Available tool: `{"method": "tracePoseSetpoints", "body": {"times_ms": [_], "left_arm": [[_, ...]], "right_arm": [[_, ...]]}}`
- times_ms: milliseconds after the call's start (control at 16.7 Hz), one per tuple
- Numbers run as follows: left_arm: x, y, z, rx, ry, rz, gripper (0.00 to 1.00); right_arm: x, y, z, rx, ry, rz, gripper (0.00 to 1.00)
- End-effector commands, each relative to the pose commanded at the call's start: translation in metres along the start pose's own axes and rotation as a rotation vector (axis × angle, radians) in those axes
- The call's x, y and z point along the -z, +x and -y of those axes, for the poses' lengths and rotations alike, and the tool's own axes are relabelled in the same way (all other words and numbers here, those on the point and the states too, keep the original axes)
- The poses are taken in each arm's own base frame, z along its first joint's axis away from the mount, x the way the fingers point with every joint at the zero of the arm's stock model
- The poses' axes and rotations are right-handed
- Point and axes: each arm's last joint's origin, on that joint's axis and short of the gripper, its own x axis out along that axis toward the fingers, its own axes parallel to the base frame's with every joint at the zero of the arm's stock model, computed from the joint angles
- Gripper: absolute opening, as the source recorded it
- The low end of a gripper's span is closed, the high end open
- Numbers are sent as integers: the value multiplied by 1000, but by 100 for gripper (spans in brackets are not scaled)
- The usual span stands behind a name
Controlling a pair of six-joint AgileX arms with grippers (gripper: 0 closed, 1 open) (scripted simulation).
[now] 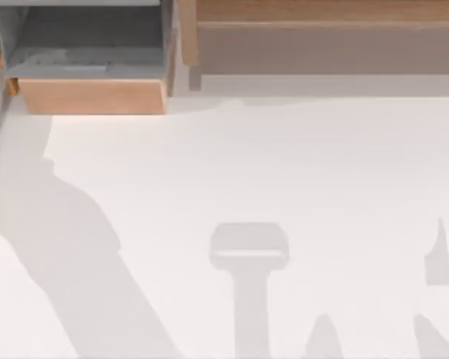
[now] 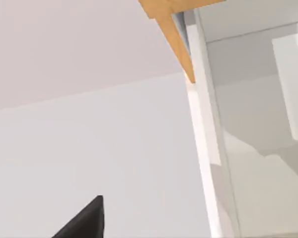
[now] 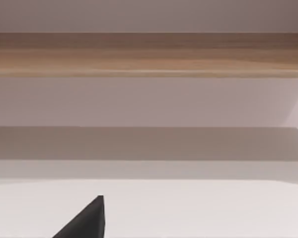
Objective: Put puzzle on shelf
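Note:
The puzzle is out of view. The shelf (image 1: 322,11) is a long brown wooden ledge at the table's back right, with a darker brown-grey front face (image 1: 329,48) below it. It also runs across the right wrist view as a wooden band (image 3: 149,54) above a shaded face. A dark part of my right gripper (image 3: 87,220) sits low in that view, over the white table and well short of the shelf. A dark part of my left gripper (image 2: 87,220) hangs over the white table beside a grey-walled unit.
A grey-walled cubby (image 1: 90,45) with a light-wood front board (image 1: 93,96) stands at the back left. Its wooden edge (image 2: 171,34) and pale side wall (image 2: 208,148) appear in the left wrist view. Arm shadows (image 1: 249,254) fall on the white table (image 1: 224,164).

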Motion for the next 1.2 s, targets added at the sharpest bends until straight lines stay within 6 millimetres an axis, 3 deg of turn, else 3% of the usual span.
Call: {"method": "tracePoseSetpoints", "body": {"times_ms": [180, 420, 900, 1200], "left_arm": [[-16, 9, 31, 112, -64, -144, 100], [-22, 26, 58, 197, -117, -298, 100], [-20, 29, 61, 209, -131, -327, 100], [-29, 17, 74, 208, -127, -329, 100]], "right_arm": [[0, 0, 0, 0, 0, 0, 100], [0, 0, 0, 0, 0, 0, 100], [0, 0, 0, 0, 0, 0, 100], [0, 0, 0, 0, 0, 0, 100]]}}
